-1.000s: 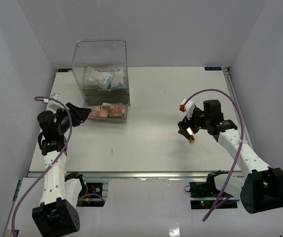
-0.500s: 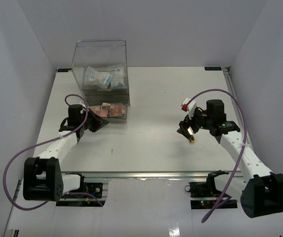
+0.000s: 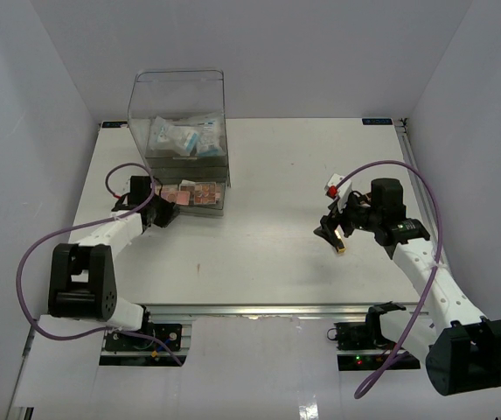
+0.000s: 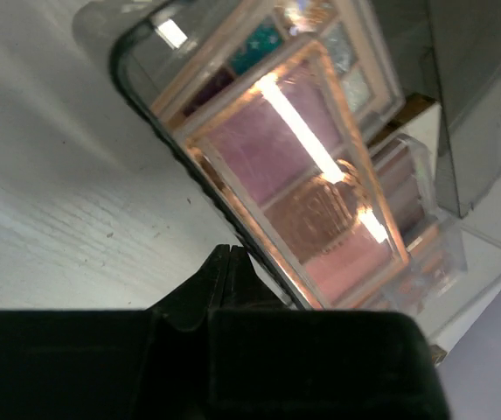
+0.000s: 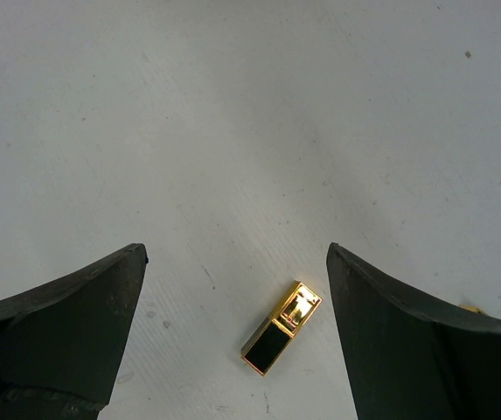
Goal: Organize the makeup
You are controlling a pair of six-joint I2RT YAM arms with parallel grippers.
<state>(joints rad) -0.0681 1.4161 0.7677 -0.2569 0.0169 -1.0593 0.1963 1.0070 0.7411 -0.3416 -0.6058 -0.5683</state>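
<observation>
A black-gold tube (image 5: 281,339) lies on the white table, also in the top view (image 3: 341,248). My right gripper (image 5: 237,252) is open well above it, one finger on either side, touching nothing; the top view (image 3: 332,233) shows it too. Pink-brown eyeshadow palettes (image 3: 193,195) lie in the pulled-out bottom drawer of the clear box (image 3: 177,96). Blue-white packets (image 3: 184,137) sit higher in the box. My left gripper (image 3: 164,215) is shut and empty. In the left wrist view its tip (image 4: 230,254) is at the drawer's front rim (image 4: 158,122), beside a palette (image 4: 311,184).
The clear box stands at the back left of the white table (image 3: 267,175). White walls close in on the left, back and right. A small gold piece (image 5: 470,308) shows at the right finger's edge.
My left arm has stretched out low across the table and its shut gripper has come up against the drawer front. My right gripper has stayed nearly still over the tube.
</observation>
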